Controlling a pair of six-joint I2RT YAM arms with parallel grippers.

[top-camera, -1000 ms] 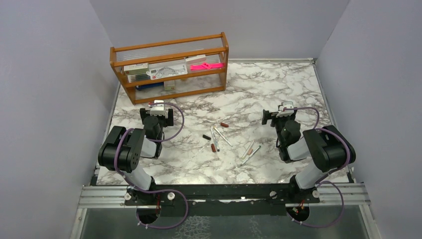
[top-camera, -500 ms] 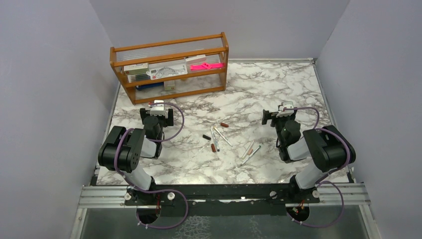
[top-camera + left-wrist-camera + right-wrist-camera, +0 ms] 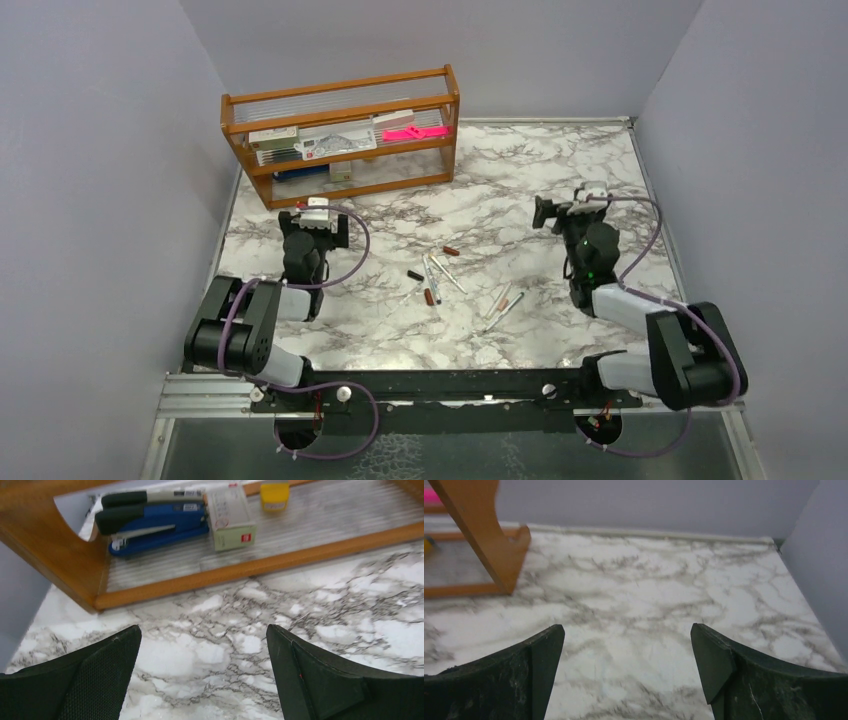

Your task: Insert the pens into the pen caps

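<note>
- Left tool [image 3: 202, 628]: jaws apart, empty, facing the wooden rack [image 3: 60, 555].
- Pens [image 3: 432, 278] and pen caps [image 3: 415, 275]: loose on the worktop [image 3: 520, 180], between the two tools, touching neither.
- Right tool [image 3: 626, 625]: jaws apart, empty.

The marble-patterned table [image 3: 520, 170] bore a wooden rack [image 3: 340, 140] just ahead of the left gripper [image 3: 202, 630]. Between that gripper and the right gripper [image 3: 626, 627], slightly nearer the arm bases, scattered pens [image 3: 432, 280] lay flat on the tabletop, with a dark red cap [image 3: 451, 250] and a black cap [image 3: 415, 275] among them.
</note>
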